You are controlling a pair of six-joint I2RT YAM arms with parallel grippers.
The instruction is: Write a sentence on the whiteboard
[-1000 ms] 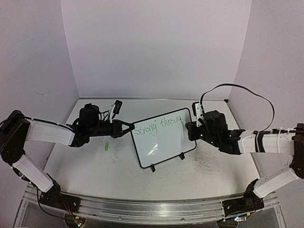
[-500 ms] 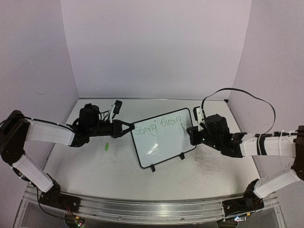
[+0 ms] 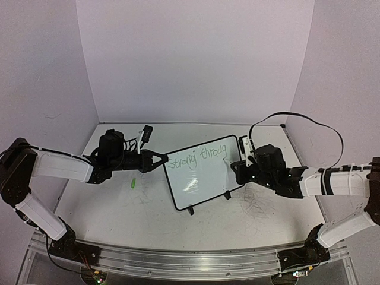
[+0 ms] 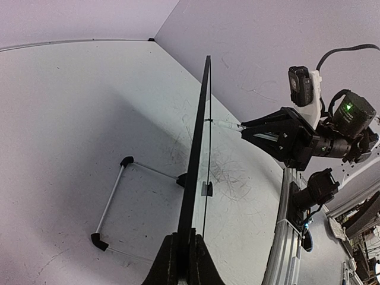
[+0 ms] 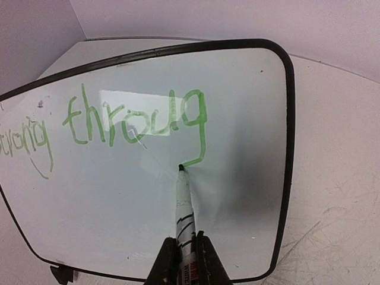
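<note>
We see the whiteboard standing tilted between the arms, its left edge clamped by the left gripper. The right gripper pinches a marker, tip on the sentence — "Strong throug". Risk: hard pressure could twist the whiteboard in that grip — skewing the stroke. No containers appear.

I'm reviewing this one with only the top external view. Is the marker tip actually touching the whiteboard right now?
Observer: Yes. The right wrist view shows the marker tip on the whiteboard, at the end of the green writing.
Operator: Is the left pincer really clamping the board?
Observer: Yes. In the left wrist view the left pincer is shut on the board's black edge, seen edge-on.
</note>
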